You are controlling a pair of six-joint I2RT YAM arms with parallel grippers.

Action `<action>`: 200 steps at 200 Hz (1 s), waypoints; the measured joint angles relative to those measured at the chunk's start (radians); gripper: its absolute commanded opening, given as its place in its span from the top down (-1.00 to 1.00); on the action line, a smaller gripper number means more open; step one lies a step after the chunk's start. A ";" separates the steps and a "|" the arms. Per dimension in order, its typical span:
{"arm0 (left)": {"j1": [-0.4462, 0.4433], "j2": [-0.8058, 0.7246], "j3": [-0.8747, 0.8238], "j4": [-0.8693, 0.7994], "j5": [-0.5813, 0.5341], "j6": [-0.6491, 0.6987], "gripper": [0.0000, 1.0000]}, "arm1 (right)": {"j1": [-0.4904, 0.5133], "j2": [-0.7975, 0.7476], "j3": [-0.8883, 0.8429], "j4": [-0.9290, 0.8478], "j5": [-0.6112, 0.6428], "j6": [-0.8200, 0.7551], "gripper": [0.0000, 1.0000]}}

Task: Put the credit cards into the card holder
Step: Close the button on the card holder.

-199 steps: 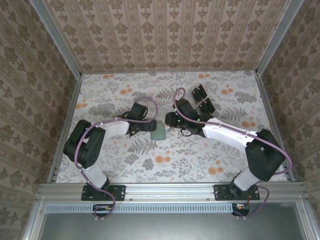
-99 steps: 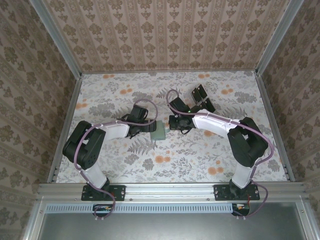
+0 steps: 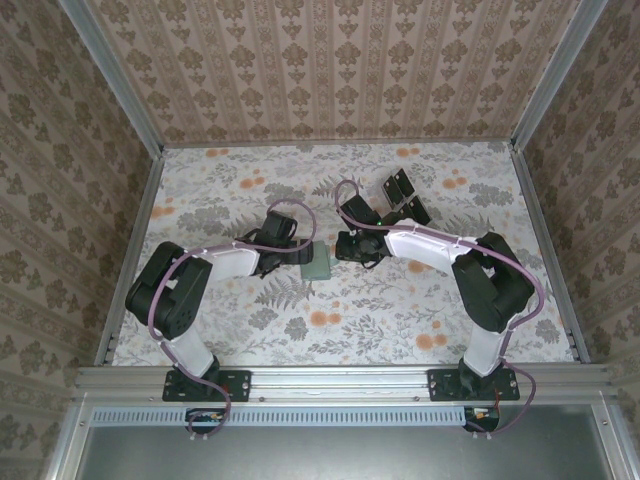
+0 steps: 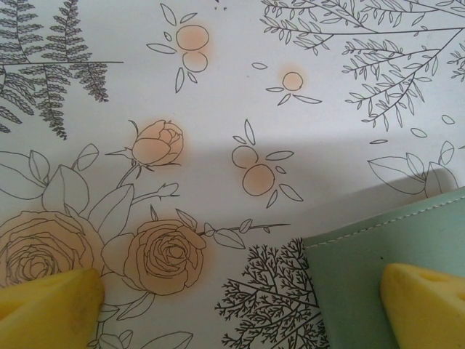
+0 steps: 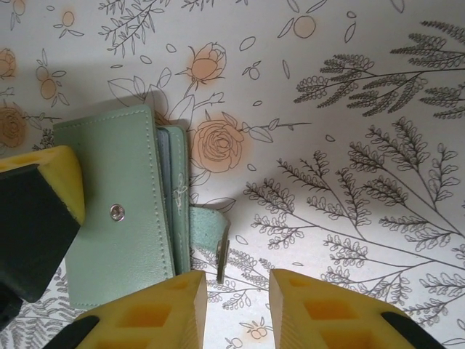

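on the floral tabletop the sage green card holder lies flat near the middle, between the two arms. the left fingers reach it from its left side and the right fingers hover just beside its right edge.

from the left wrist, the left fingers are spread wide apart and grip nothing: one yellow finger sits over a corner of the card holder, the other is over bare tabletop well to the side.

from the right wrist, the card holder shows its stitched cover with a small metal snap. lighter inner layers peek out along its right edge, and a green strap sticks out onto the tabletop. a yellow finger of the left arm rests at the holder's left edge. the right fingers are a little apart with only tabletop in the gap, nothing held; one of them is just over the holder's lower right corner.

the black credit cards sit in a small cluster farther back and to the right, apart from the holder. i cannot tell whether they stand or lie.
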 measured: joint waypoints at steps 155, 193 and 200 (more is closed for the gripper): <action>0.000 0.000 -0.004 0.010 -0.002 0.000 -1.00 | 0.000 0.028 -0.011 0.047 -0.044 0.023 1.00; 0.000 -0.002 -0.010 0.017 -0.002 -0.002 -1.00 | 0.000 0.028 -0.017 0.078 -0.078 0.030 1.00; 0.000 -0.004 -0.012 0.021 -0.002 -0.003 -0.99 | 0.000 0.028 -0.018 0.087 -0.085 0.031 1.00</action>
